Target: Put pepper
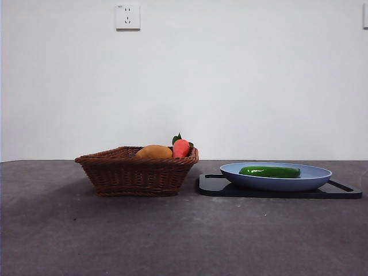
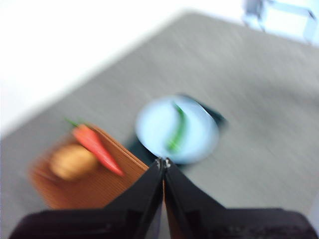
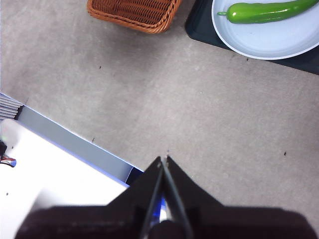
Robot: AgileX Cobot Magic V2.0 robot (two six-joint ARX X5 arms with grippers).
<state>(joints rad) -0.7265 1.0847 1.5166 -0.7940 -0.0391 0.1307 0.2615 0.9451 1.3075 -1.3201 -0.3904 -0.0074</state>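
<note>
Front view: 2 containers on grey table, basket at centre-left, plate at centre-right.
Basket: brown wicker, holds 1 orange-yellow fruit + 1 red-orange fruit w/ green leaves.
Plate: blue, sits on 1 black tray; holds 1 pepper, dark green, lying flat along plate middle.
Left gripper: jaws pressed together, nothing between; wrist pic blurred, basket lower left of frame, plate at centre.
Right gripper: jaws closed tight, empty; over bare table, plate w/ pepper at upper right of frame, basket at top.
Wall: 1 white socket, top of frame.
</note>
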